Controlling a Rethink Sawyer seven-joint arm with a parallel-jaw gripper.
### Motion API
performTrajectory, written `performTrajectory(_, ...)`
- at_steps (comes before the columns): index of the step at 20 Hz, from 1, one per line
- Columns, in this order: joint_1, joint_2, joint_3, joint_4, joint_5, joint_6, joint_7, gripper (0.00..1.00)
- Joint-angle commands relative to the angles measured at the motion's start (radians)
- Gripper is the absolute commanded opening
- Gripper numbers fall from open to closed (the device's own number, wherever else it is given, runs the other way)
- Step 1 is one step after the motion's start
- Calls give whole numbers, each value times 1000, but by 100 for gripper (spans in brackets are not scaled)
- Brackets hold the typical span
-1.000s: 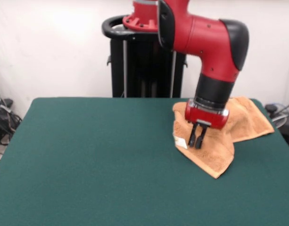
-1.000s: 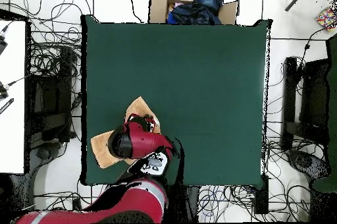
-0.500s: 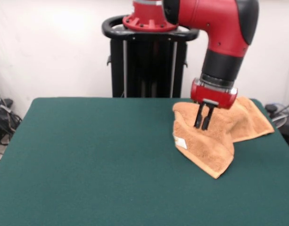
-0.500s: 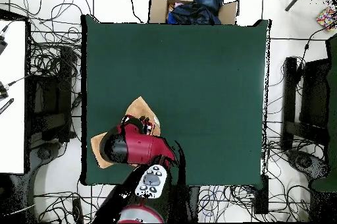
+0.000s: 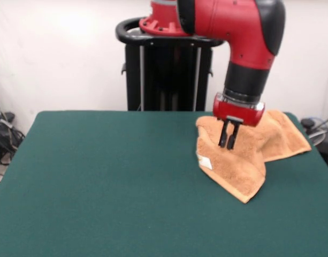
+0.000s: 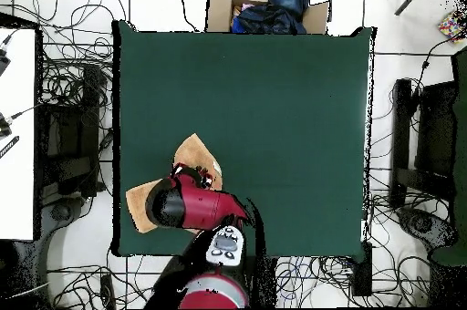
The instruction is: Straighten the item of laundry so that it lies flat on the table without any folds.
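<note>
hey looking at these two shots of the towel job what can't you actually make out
- Overhead view: the arm covers much of the towel.
- Front view: whether the gripper holds cloth, or touches it.
- Front view: print on the white tag, too small.
- Both views: folds underneath, hidden by the top layer.

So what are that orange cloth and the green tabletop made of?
The orange cloth looks like terry: a soft, nubbly, matte surface that slumps in thick folds. The green tabletop seems to be covered in felt or similar fabric: flat, dull, no shine. Neither is certain from looks alone.
</note>
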Motion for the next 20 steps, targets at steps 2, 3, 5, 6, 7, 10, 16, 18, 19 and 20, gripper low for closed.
performTrajectory(2, -50, 205, 197, -41, -19, -161, 196, 0)
performTrajectory(3, -70, 215, 221, -44, -27, -157, 186, 0)
performTrajectory(5, -102, 219, 259, -44, -43, -150, 165, 100)
performTrajectory(6, -121, 219, 280, -41, -51, -148, 165, 100)
performTrajectory(7, -115, 214, 280, -37, -37, -146, 176, 100)
performTrajectory(10, -46, 143, 222, -7, 23, -178, 226, 100)
performTrajectory(16, -9, 53, 175, 14, 62, -156, 238, 100)
performTrajectory(18, -15, 34, 178, 19, 58, -139, 233, 100)
performTrajectory(19, -19, 30, 179, 18, 56, -137, 231, 100)
performTrajectory(20, -17, 28, 180, 20, 56, -137, 233, 100)
